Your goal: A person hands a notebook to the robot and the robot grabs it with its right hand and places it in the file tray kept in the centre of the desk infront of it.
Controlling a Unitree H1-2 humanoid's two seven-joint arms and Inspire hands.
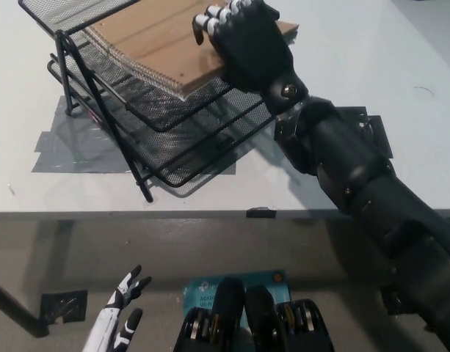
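Right hand on the notebook, over the tray

My black right hand [243, 37] has its fingers curled over the brown notebook [155, 48], gripping its near edge. Notebook sits tilted in the middle tier of the black mesh file tray [173, 139] on the white bench [357, 59]. White left hand [122, 319] hangs low with fingers spread, holding nothing.

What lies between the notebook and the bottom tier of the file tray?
In the head view, under the notebook only another mesh tier of the file tray shows, holding nothing visible.
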